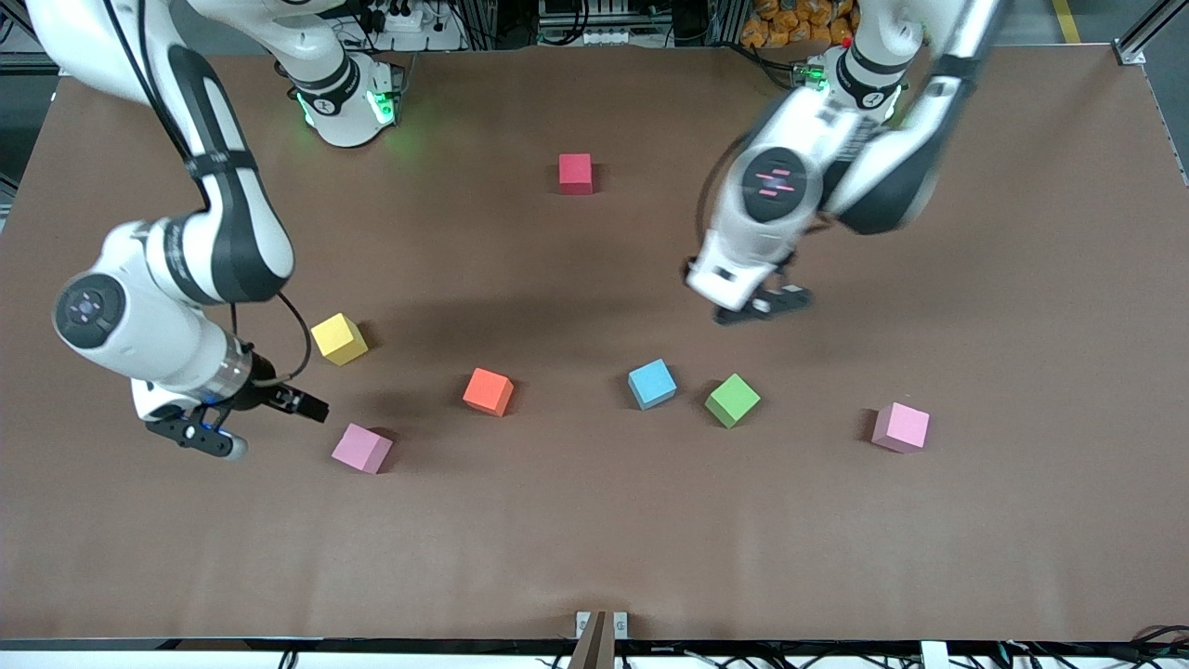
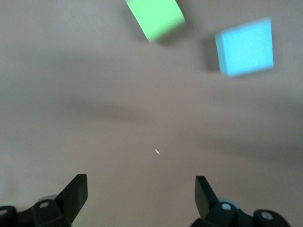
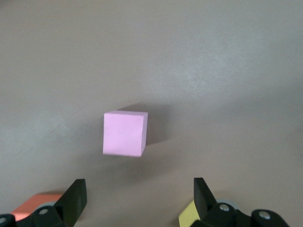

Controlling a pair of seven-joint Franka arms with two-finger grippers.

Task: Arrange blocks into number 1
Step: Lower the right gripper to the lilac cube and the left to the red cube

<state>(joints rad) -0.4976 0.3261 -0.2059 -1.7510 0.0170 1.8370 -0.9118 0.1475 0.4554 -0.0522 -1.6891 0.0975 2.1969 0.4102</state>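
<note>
Seven blocks lie apart on the brown table. The red block is nearest the robots' bases. Closer to the camera lie the orange block, the sky blue block, the green block and, toward the left arm's end, the light pink block. My left gripper hangs open and empty over bare table beside the blue and green blocks. Its wrist view shows the gripper, the green block and the blue block. My right gripper is open and empty over the table at the right arm's end.
A yellow cube and a purplish-pink cube lie beside my right gripper. In the right wrist view the purplish-pink cube lies ahead of the open gripper, with the orange block and the yellow cube at the edges.
</note>
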